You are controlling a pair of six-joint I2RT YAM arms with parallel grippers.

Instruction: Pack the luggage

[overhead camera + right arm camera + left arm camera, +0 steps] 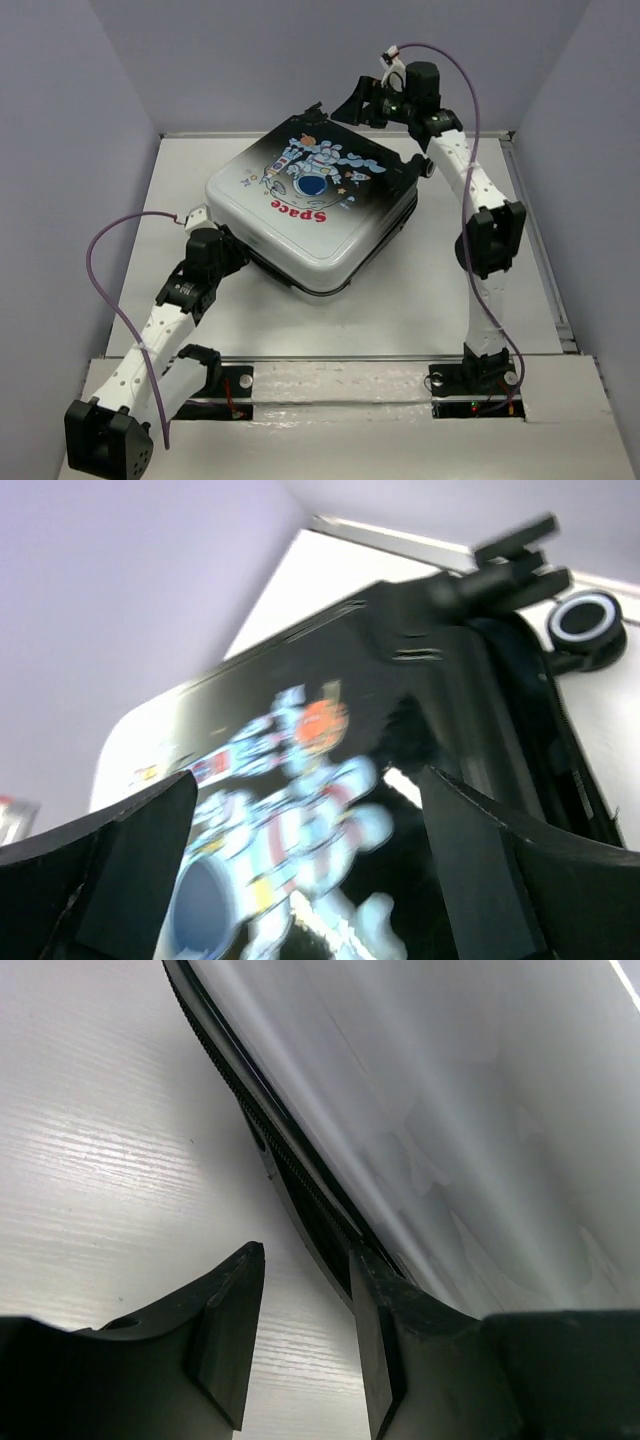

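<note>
There is one suitcase point(310, 215). It lies flat in the middle of the one white table point(400, 310), with its picture side up. The picture shows one cartoon astronaut point(318, 165), and under it is the red word "Space" point(300, 212). The shell is white on the side near the arms and black on the far side. The top half sits on the bottom half, but a dark gap shows between them along the near right edge. One wheel point(588, 620) with a pale ring sticks out at the far right corner of the suitcase.

There are two arms, one on each side of the suitcase. Each arm has one purple cable point(105, 270) looping off it.

The left gripper point(305, 1260) is down low at the near left edge of the suitcase. Its two fingers point(225, 1330) are part way open, and white table shows between them. The black zipper edge point(250, 1110) of the suitcase runs down to just beside one finger. The other finger is apart from it. It does not squeeze anything.

The right gripper point(308, 780) hangs in the air above the far edge of the suitcase. Its two fingers point(140, 860) are spread very wide. Nothing is between them, and the astronaut picture shows below.
</note>
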